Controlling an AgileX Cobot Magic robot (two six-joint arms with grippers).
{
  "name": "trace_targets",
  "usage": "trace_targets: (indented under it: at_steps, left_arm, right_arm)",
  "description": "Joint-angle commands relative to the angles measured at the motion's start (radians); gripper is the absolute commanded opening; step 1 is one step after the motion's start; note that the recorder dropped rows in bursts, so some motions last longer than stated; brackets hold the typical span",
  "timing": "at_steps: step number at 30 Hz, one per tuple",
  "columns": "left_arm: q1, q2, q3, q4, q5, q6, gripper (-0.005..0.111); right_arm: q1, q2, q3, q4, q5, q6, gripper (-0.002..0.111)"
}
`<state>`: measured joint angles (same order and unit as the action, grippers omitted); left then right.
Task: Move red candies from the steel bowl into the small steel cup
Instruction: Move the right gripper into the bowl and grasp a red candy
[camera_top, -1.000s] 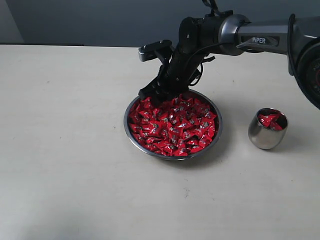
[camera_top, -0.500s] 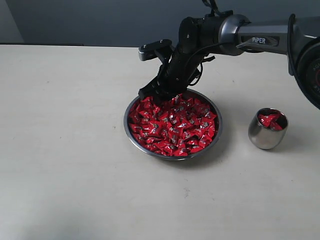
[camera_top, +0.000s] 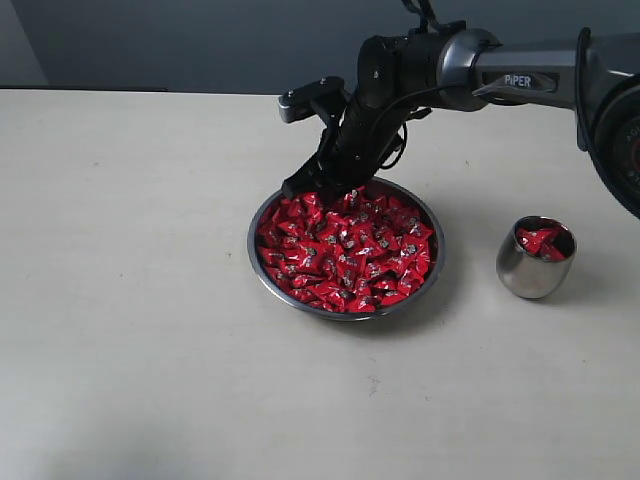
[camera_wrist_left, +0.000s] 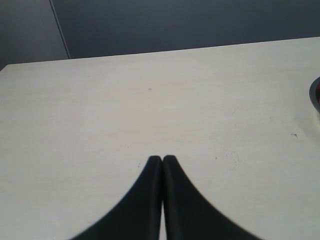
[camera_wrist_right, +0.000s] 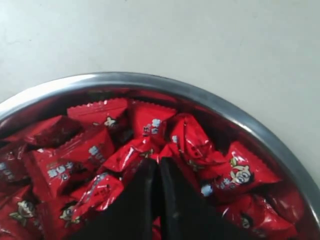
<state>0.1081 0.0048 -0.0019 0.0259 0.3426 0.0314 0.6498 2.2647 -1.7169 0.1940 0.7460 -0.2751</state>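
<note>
The right pincer (camera_wrist_right: 159, 162) is seen in its wrist view with both dark fingers pressed together, only a hairline seam left between them. The tips are set down among the red candies (camera_wrist_right: 100, 145) just inside the rim of the steel bowl (camera_wrist_right: 125, 77). Whether a wrapper is nipped between the tips cannot be told, since the fingers cover that spot. Printed cartoon faces and pale lettering on the wrappers are made out only in this close view. In the exterior view the candies are reduced to a glossy red heap with dark specks, and the fingers' closure is hidden by the arm's black wrist. What the exterior view adds is the layout. The pincer is lowered at the bowl's far rim, on the side away from the small steel cup (camera_top: 530, 270), and the arm is stretched in from beyond the cup's side. The bowl is filled nearly to its rim. The cup is stood upright on the pale surface (camera_top: 130, 300) near the bowl but apart from it, with a few red candies inside. The left pincer (camera_wrist_left: 162, 159) is shown only in its own wrist view. Its fingers are pressed together and empty above bare surface, well apart from the bowl, of which a sliver of rim is caught at the picture's edge.
</note>
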Motion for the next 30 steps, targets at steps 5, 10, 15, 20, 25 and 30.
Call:
trace_targets:
  at_steps: [5,10,15,20,25,30]
  left_arm:
    - [0.000,-0.005,0.002,0.001,-0.008,-0.002,0.000]
    - [0.000,-0.005,0.002,0.001,-0.008,-0.002,0.000]
    - [0.000,-0.005,0.002,0.001,-0.008,-0.002,0.000]
    - [0.000,-0.005,0.002,0.001,-0.008,-0.002,0.000]
    - [0.000,-0.005,0.002,0.001,-0.008,-0.002,0.000]
    - [0.000,-0.005,0.002,0.001,-0.008,-0.002,0.000]
  right_arm:
    - [0.000,-0.003,-0.004,-0.014,-0.016,-0.003,-0.001]
    - [0.000,-0.007,-0.004,-0.033,0.008,-0.003,-0.001]
    - [0.000,-0.050,-0.004,-0.040,0.061,0.025,-0.001]
    - [0.000,-0.102,-0.004,-0.040,0.090,0.066,-0.001]
    - [0.000,-0.146,0.007,-0.054,0.167,0.100,-0.001]
    - [0.000,-0.237,0.134,-0.186,0.123,0.231,-0.001]
